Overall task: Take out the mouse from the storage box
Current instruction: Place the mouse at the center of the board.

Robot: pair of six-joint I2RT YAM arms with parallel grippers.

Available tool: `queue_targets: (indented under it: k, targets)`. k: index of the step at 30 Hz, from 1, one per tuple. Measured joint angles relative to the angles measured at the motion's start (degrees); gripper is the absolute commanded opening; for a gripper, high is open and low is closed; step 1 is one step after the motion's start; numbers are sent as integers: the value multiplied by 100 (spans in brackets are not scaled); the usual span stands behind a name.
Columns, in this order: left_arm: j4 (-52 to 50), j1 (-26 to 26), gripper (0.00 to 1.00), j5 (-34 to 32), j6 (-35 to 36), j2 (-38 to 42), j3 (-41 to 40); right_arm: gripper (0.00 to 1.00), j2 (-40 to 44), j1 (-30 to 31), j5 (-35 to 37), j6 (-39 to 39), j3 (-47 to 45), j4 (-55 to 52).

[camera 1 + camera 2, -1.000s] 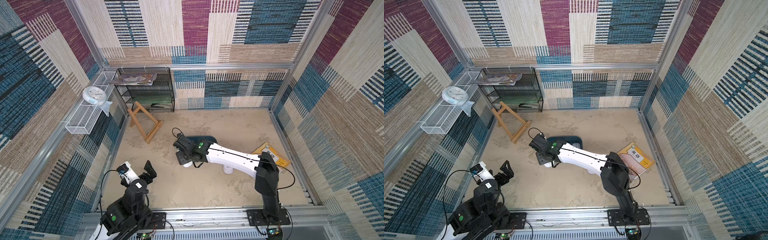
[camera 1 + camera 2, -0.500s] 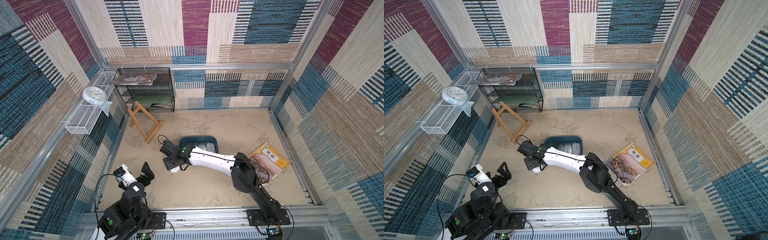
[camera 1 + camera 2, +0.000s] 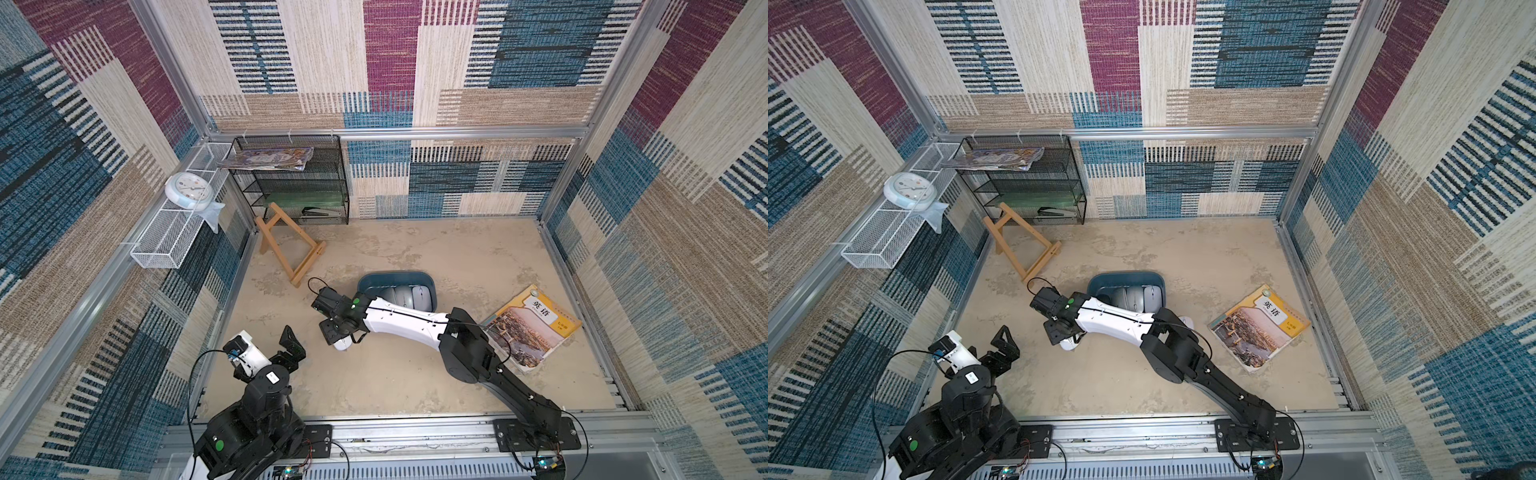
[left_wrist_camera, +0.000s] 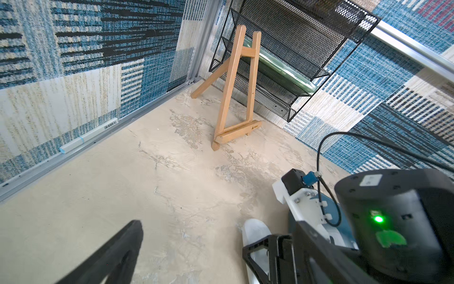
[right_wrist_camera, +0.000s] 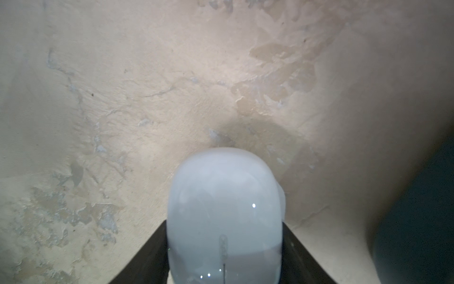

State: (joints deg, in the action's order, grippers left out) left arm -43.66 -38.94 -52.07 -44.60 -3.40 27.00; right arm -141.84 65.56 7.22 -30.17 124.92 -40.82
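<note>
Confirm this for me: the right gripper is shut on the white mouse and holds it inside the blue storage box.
Not inside. The right gripper is shut on the white mouse, but holds it outside the storage box, over the table, as both top views show.

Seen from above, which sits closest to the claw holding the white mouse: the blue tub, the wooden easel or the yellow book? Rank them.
From the right gripper, shut on the mouse, in a top view:
1. the storage box, just behind it.
2. the wooden easel, farther back, leftward.
3. the book, by the right wall.
</note>
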Motion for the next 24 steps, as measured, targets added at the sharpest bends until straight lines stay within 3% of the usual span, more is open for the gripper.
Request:
queue_targets:
  k: [7,14,24]
  targets:
    - [-35,-9,99,-125,-57,4,2,59,-96,-2,-42,-17,20,9]
    - [-101,-26,99,-175,-131,4,2,70,-118,-4,-39,-42,31,17]
    - [-98,-46,99,-197,-151,0,2,78,-140,-7,-42,-61,31,17]
